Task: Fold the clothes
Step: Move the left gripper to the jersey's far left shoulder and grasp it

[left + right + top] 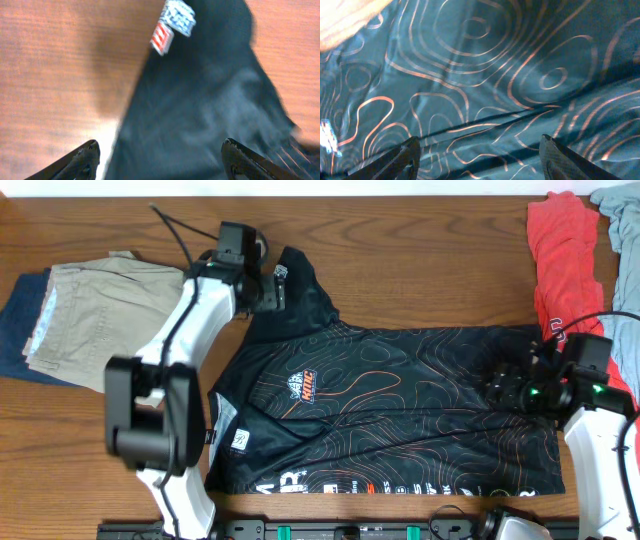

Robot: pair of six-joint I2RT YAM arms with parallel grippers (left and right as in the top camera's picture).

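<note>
Black sports jersey (400,405) with orange contour lines, laid open across the middle of the wooden table (400,240). Neck label toward 8 o'clock, hem toward 3 o'clock, one sleeve (295,285) reaching up to 11 o'clock.

Left gripper (160,144) poised over that sleeve beside its woven label (172,22), fingers spread wide, nothing pinched between them. Right gripper (480,139) low over the hem-side panel at 3 o'clock, fingers likewise spread, cloth beneath but not gripped.

Handling, as judged from the sheen and soft creases: light, thin, limp and rather slick. No stiffness to hold a crease, so likely to slump or slide back once folded over. Not fragile.

Best taken at the edges, meaning sleeve cuff, shoulder seam and hem corners, and with both grippers together. Mid-panel pinches are apt to bunch the fabric.

Surface: smooth wood grain, probably offering little friction under such cloth.

Room: folded khaki trousers (95,310) on dark blue denim (15,330) at 9 to 10 o'clock. Red garment (560,260) and grey-blue garment (622,220) at 1 to 2 o'clock, near the right arm. Bare wood along 12 o'clock.
</note>
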